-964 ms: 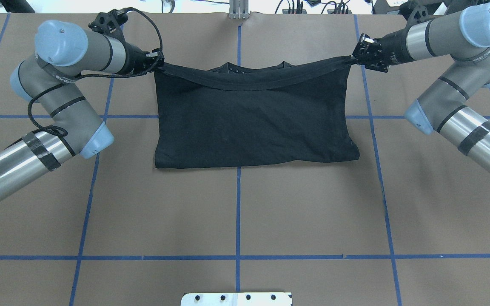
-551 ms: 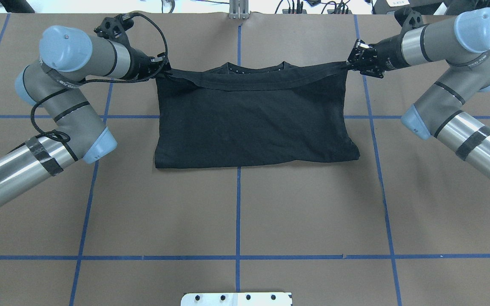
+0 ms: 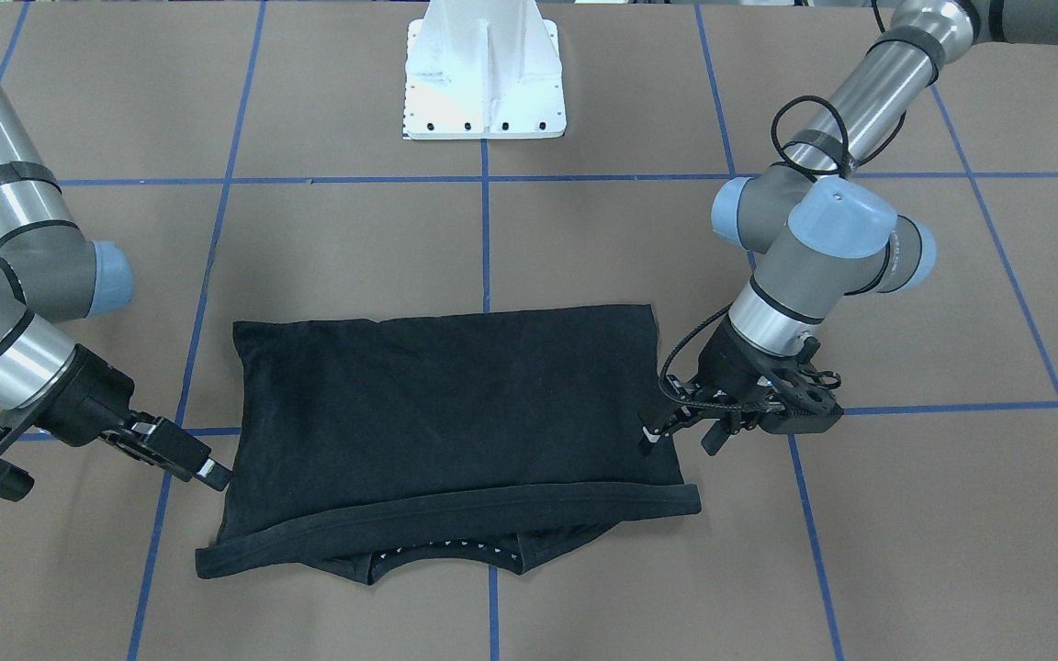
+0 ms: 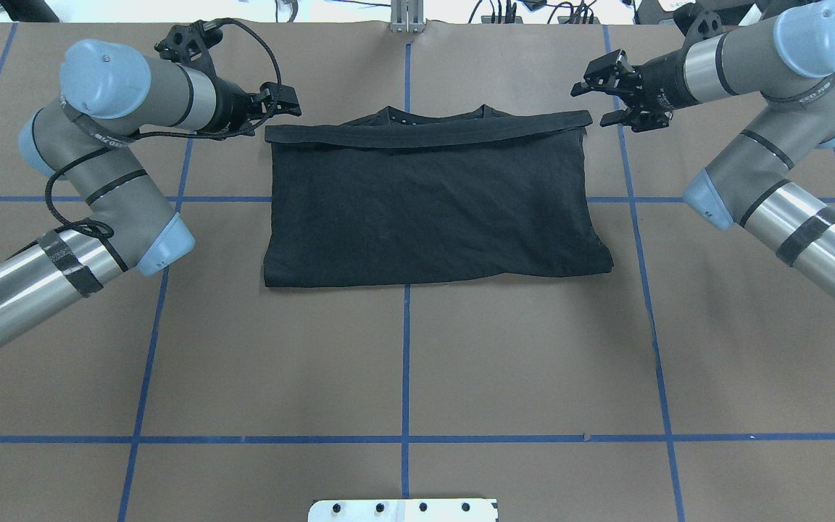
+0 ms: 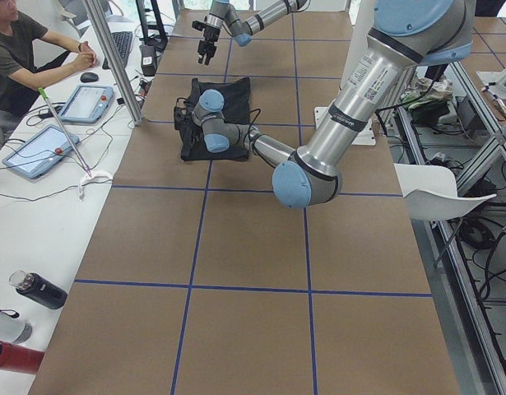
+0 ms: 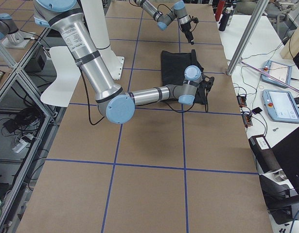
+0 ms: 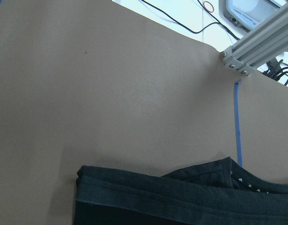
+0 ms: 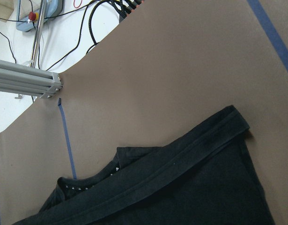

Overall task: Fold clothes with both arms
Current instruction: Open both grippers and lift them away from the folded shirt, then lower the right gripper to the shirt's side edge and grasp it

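Observation:
The clothes are one black T-shirt (image 4: 425,210), folded in half and lying flat on the brown table, its hem band (image 4: 425,134) resting just short of the collar (image 4: 435,114). My left gripper (image 4: 291,101) hovers open just off the shirt's far left corner, holding nothing. Beside the far right corner my right gripper (image 4: 593,101) is open and empty too. Facing the robot, the T-shirt (image 3: 446,413) lies between the left gripper (image 3: 676,439) and the right gripper (image 3: 203,466). Both wrist views show the T-shirt (image 7: 181,201) (image 8: 181,192) lying on the table below.
Blue tape lines grid the brown table (image 4: 461,362). The white pedestal base (image 3: 483,83) stands at the robot's side. An aluminium post (image 4: 406,14) and cables sit past the far edge. A person (image 5: 22,49) sits beside tablets (image 5: 39,148) on the side bench.
Both grippers opened and let go of the hem corners. The hem, held stretched between them before, now lies on the shirt, and both grippers have stayed almost where they were.

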`<act>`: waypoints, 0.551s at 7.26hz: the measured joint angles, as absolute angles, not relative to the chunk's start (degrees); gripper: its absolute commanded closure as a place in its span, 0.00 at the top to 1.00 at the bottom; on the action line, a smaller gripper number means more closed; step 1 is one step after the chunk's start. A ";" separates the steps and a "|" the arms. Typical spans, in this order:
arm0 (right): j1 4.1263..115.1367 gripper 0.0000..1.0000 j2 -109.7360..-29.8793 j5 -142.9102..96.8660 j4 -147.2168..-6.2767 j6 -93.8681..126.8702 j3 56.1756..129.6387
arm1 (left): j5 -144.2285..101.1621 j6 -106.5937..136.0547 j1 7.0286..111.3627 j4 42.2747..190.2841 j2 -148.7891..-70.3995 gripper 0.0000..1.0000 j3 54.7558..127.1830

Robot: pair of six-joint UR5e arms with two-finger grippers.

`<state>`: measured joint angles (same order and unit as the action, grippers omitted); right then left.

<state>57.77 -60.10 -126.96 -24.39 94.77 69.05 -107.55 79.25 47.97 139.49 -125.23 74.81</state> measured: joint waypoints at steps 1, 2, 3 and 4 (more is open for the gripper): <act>57.76 1.00 -60.68 -128.84 -26.05 96.97 71.26 | -107.56 78.88 48.10 139.26 -125.12 1.00 75.20; 57.16 1.00 -61.78 -130.41 -30.74 99.25 75.29 | -107.57 78.74 48.13 139.15 -125.02 1.00 75.53; 55.46 1.00 -63.22 -131.02 -36.74 100.23 79.71 | -107.58 78.69 48.15 139.09 -124.90 1.00 75.92; 53.16 1.00 -64.75 -130.46 -41.19 100.40 82.73 | -107.58 78.67 48.16 139.01 -124.57 1.00 76.67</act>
